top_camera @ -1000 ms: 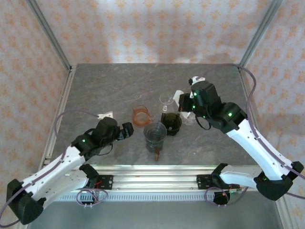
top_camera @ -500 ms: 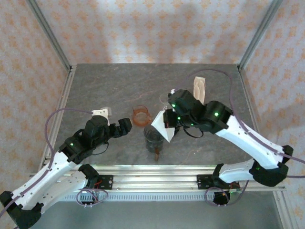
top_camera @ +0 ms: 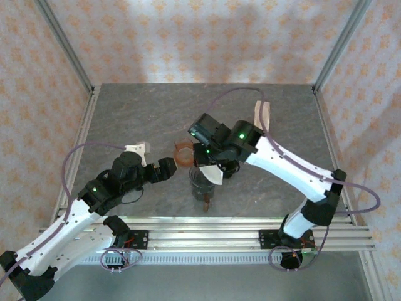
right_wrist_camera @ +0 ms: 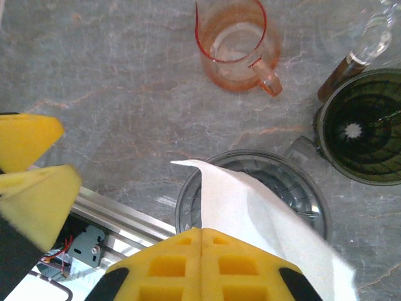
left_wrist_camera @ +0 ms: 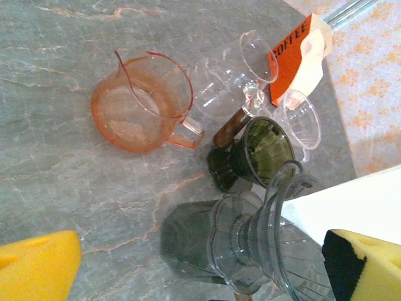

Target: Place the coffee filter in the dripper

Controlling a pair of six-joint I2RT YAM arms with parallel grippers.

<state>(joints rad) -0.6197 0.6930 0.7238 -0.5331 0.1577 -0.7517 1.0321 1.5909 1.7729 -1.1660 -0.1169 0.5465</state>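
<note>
Left gripper [top_camera: 166, 170] near the tabletop's near edge, left of centre, jaws wide apart, nothing in them. Just beside it grey dripper [top_camera: 203, 185], upright. Right gripper [right_wrist_camera: 202, 233] pinched together on white coffee filter [right_wrist_camera: 250, 210], filter over the grey dripper's mouth; touching or not, cannot tell. Behind: orange pitcher [top_camera: 183, 152], dark green dripper [right_wrist_camera: 360, 128]. Coffee box [left_wrist_camera: 289, 59] farther back, toward the far right corner.

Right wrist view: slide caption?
Shut right fingers hold the white coffee filter above the clear grey dripper, orange jug beyond.
</note>
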